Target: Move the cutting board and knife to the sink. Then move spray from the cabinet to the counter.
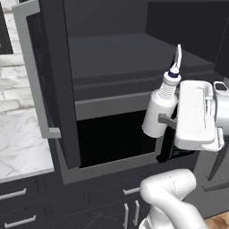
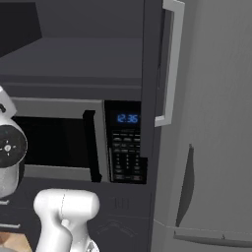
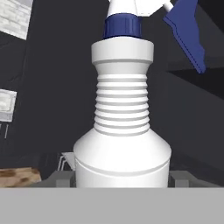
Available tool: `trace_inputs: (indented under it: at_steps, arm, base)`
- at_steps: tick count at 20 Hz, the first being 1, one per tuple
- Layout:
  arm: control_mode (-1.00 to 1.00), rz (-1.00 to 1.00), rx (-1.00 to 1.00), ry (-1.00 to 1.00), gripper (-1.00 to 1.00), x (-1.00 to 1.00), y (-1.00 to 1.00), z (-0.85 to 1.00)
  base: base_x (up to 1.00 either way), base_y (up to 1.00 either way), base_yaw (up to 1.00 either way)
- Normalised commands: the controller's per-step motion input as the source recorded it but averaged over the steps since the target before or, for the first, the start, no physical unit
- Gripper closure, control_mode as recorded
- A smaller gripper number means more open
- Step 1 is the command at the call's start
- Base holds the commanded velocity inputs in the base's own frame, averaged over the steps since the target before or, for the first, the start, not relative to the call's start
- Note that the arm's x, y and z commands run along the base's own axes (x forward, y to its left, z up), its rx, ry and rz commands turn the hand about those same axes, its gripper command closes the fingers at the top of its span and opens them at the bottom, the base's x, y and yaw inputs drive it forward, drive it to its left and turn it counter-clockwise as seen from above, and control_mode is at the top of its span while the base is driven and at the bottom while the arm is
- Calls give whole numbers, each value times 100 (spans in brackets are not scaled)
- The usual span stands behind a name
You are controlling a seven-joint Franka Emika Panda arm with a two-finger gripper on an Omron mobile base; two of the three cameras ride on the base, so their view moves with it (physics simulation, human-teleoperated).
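The hand (image 1: 166, 121) holds the spray (image 1: 160, 112) around its lower body, lifted in the air in front of the open cabinet (image 1: 112, 53), so it seems already taken out. Beyond it, to the left, lies the marble table (image 1: 22, 143), probably the place to put it.
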Motion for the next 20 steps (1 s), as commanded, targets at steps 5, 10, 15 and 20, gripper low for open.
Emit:
trace_inputs:
  at_steps: [5, 10, 15, 20]
  arm:
    - [100, 0, 0, 0, 100, 0, 0, 0]
    - [100, 0, 0, 0, 100, 0, 0, 0]
    - [100, 0, 0, 0, 100, 0, 0, 0]
    - [100, 0, 0, 0, 100, 0, 0, 0]
  base:
    - [-90, 0, 1]
    - [-81, 0, 0]
    - [-46, 34, 0]
    - [-24, 68, 0]
